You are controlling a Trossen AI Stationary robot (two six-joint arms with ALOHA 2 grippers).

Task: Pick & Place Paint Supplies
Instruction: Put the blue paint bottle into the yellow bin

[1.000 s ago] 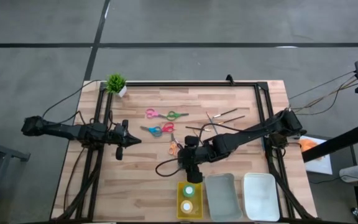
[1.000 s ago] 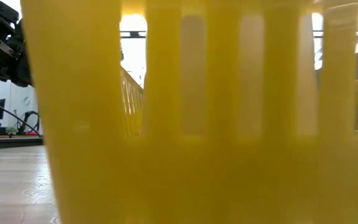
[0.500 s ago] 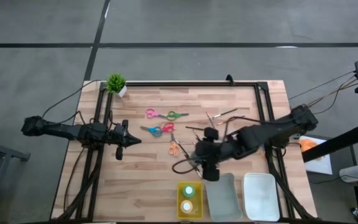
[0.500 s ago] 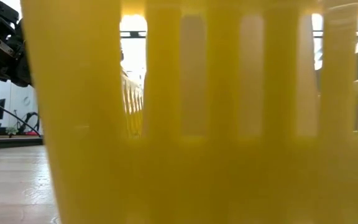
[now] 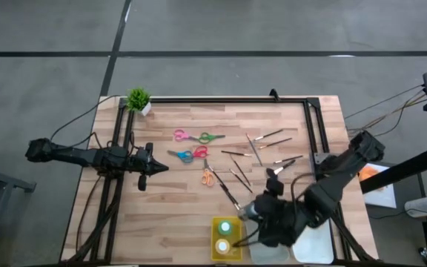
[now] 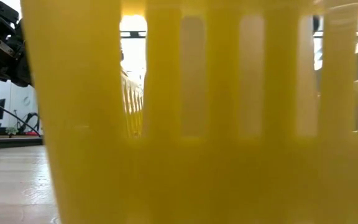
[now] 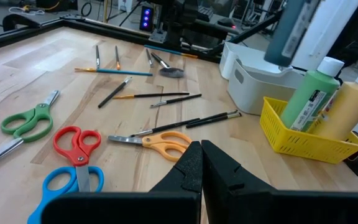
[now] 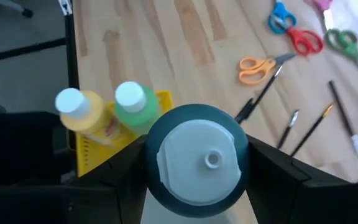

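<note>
One grey paint bottle (image 8: 196, 155) sits clamped between your right gripper's (image 8: 194, 163) fingers, just beside the yellow tray (image 5: 227, 239) holding the green bottle (image 8: 133, 107) and yellow bottle (image 8: 82, 115). Lower carelessly and you knock those over. Your left gripper (image 7: 201, 167) waits closed, well away from that tray.
</note>
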